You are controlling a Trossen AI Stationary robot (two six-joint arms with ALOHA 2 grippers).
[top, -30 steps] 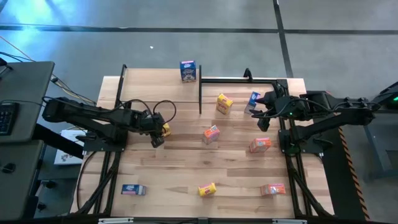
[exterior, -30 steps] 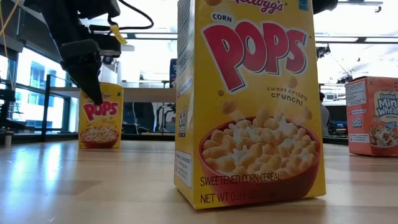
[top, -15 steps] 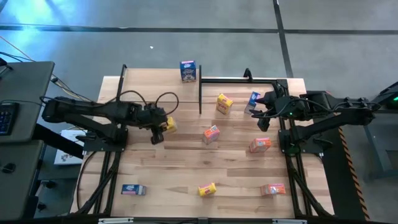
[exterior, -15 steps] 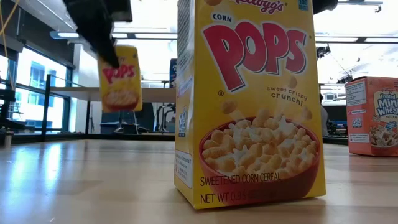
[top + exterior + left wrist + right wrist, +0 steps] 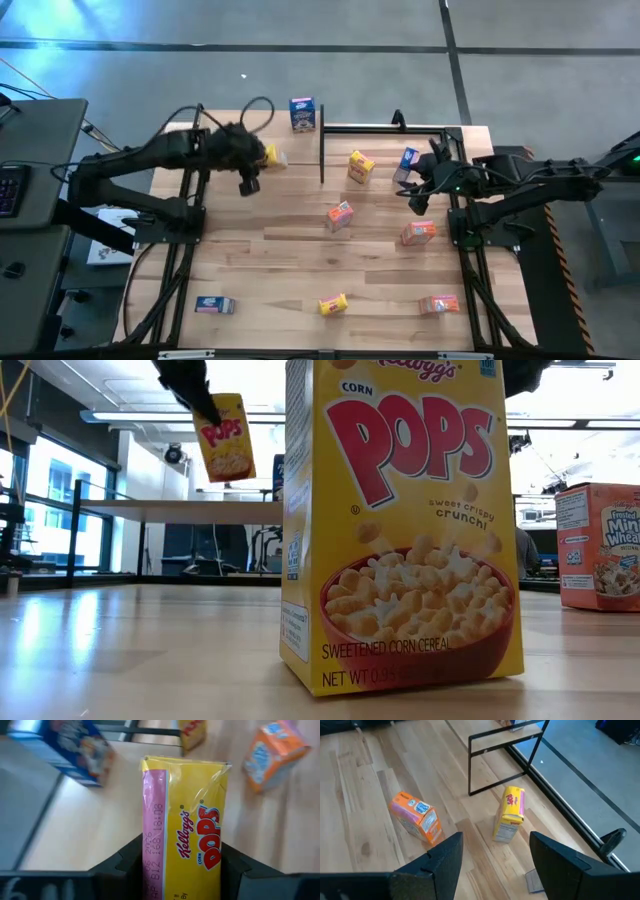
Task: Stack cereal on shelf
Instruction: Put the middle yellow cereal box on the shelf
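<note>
My left gripper (image 5: 264,160) is shut on a yellow cereal box (image 5: 273,157) and holds it in the air near the table's far left, beside the light-wood shelf (image 5: 240,135) with its black posts. A blue box (image 5: 302,113) stands on the shelf's far right corner. In the low view the held box (image 5: 228,438) hangs high up. My right gripper (image 5: 412,186) is open and hovers over the table's right side, near a blue box (image 5: 407,160). Its wrist view shows an orange box (image 5: 416,817) and a yellow box (image 5: 510,815) lying on the table ahead. My left gripper pinches the yellow box between its two fingers (image 5: 129,866), one on each side of the box's near end (image 5: 182,862). The box is lifted clear of the table. In the low view it hangs tilted below the finger (image 5: 205,405) at its upper corner.
Other boxes lie about the table: yellow (image 5: 360,165), orange (image 5: 340,215), orange (image 5: 418,232), orange (image 5: 438,304), yellow (image 5: 332,304), blue (image 5: 213,304). A black frame rail (image 5: 390,128) runs along the far right edge. A yellow box (image 5: 400,530) stands close before the low camera.
My left gripper has risen from table height and moved toward the table's far edge and the shelf, carrying the yellow box. The box stood on the table a second ago and now hangs tilted, lifted clear.
</note>
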